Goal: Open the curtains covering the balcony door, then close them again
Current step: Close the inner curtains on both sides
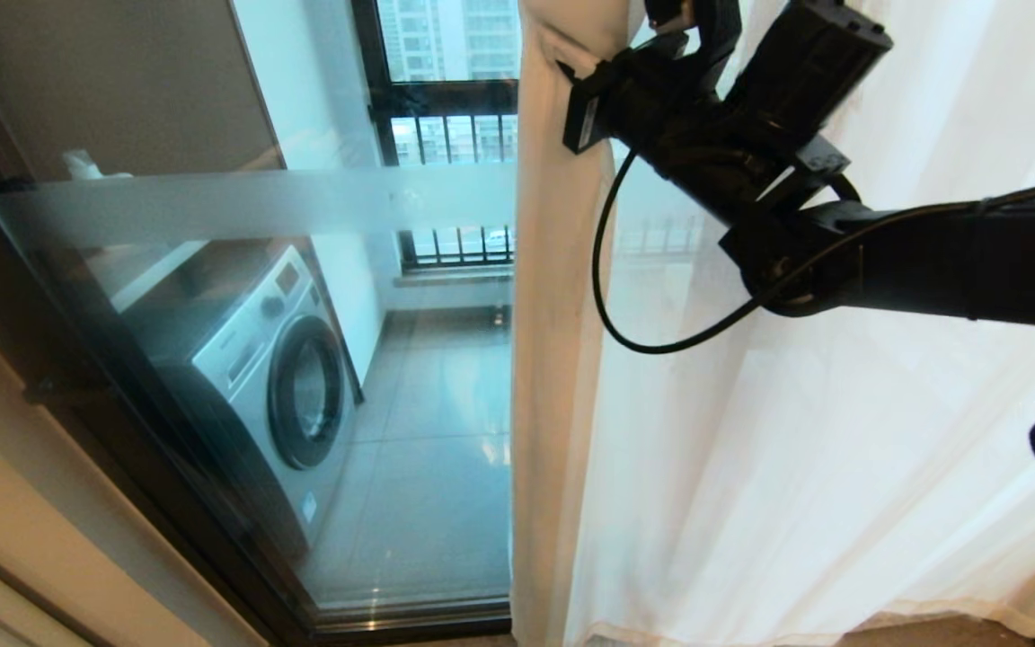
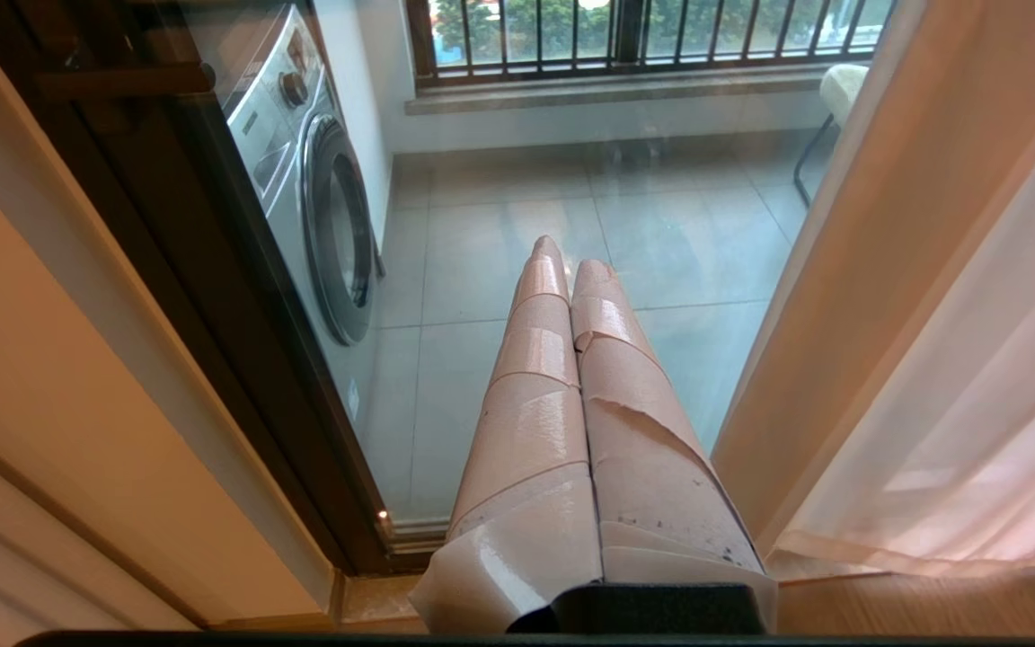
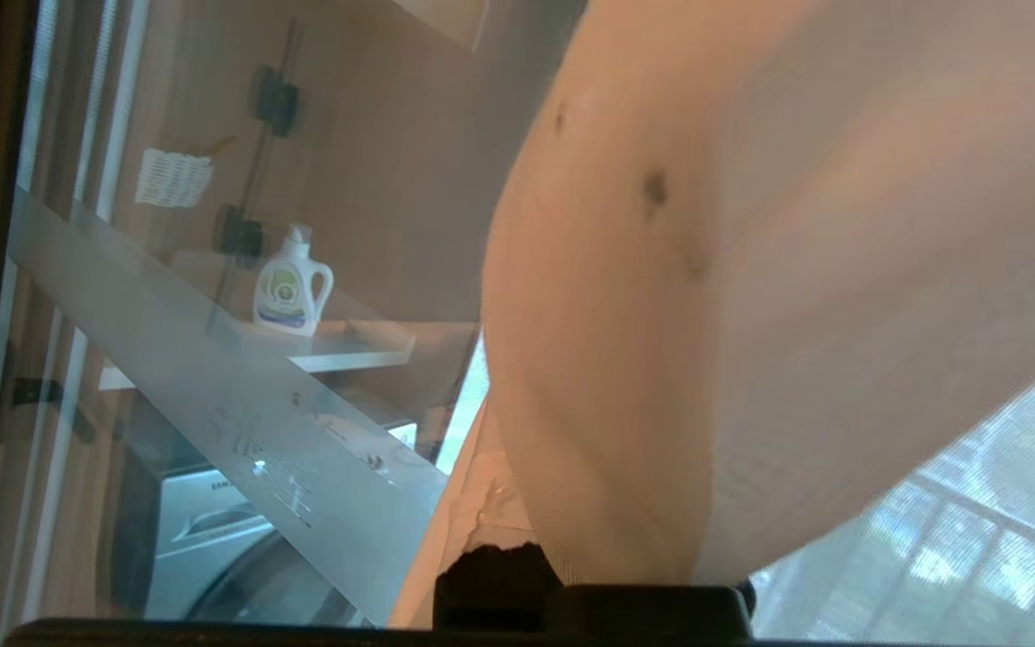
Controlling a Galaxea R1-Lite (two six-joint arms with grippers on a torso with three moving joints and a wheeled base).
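One light, limp sheer white curtain [image 1: 796,431] is yielding as we are pinching its thicker hemmed edge [image 1: 553,270] with the right tool [image 1: 661,22], pressed together, while the left tool [image 2: 562,261] is hanging idle, pressed together.

- We see daylight entering from outside through the balcony door [image 1: 320,296], and it lights the head view brightly.
- The curtains [image 1: 841,467] glow white where the light passes through them, nearly washed out at the upper right.
- Pale reflections lie on the glass and on the balcony floor tiles [image 1: 428,467].
- In the right wrist view, fabric close to the lens is blurred and warm-toned.
- Straight frame lines lean toward the head view's edges.
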